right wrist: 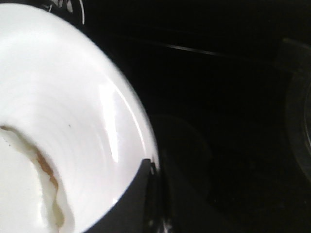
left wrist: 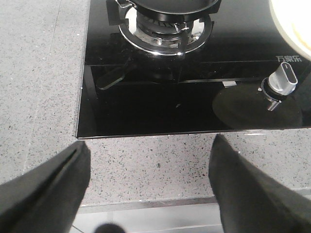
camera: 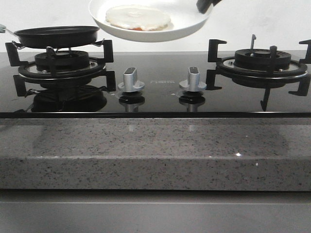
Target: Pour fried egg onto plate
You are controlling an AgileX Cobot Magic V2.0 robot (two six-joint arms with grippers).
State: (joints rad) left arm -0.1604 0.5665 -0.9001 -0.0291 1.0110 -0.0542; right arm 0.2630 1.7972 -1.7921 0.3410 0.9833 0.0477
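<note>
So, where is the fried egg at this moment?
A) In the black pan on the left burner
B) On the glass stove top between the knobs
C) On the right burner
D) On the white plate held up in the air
D: the fried egg lies on the plate, which the right gripper holds by its rim above the stove, beside the pan.

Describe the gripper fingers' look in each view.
Left gripper: two broad matte black fingers, wedge-shaped, tapering to the tips, no markings or cables visible. Right gripper: only two black fingers show, smooth and dark; the rest is out of frame.
</note>
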